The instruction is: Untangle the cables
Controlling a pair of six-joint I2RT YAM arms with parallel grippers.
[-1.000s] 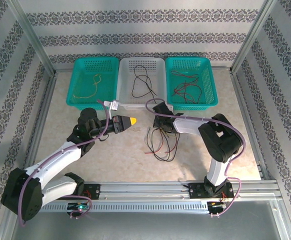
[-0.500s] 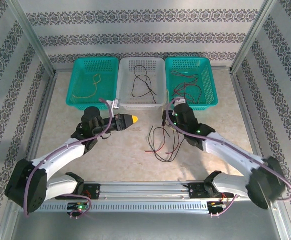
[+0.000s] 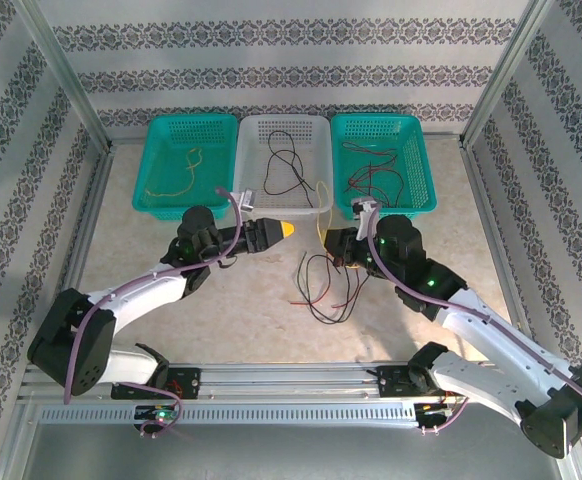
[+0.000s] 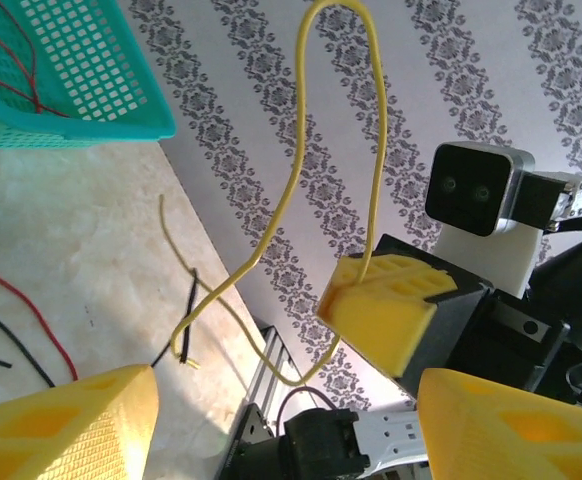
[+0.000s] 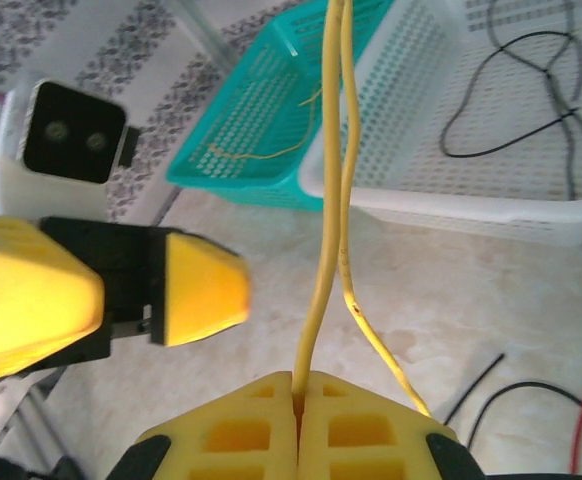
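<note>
Table [image 3: 221, 300]: a pale marbled top, with three baskets in a row along its far edge and loose wires near the middle.
Left teal basket [image 3: 143, 190]: a thin yellow strand [image 3: 176, 180] lies inside.
White basket [image 3: 281, 118]: the middle of the row, with black strands [image 3: 286, 165] in it.
Right teal basket [image 3: 426, 190]: red and black strands [image 3: 376, 175] lie inside.
Left gripper [image 4: 286, 430]: it hangs over the table in front of the white basket and points toward the right gripper. Its yellow fingers are spread wide with nothing between them.
Right gripper [image 5: 298, 420]: it is just in front of the gap between the white and right teal baskets and faces the left gripper. Its fingers are pressed together, pinching the yellow cable.
Tangle of cables [image 3: 323, 285]: red and black wires loop loosely on the table, just in front of and below the right gripper.
Yellow cable [image 5: 329, 150]: it rises from the right gripper's closed fingers as a tall narrow loop. One free end trails down toward the table and the other hangs in the air beside it.
</note>
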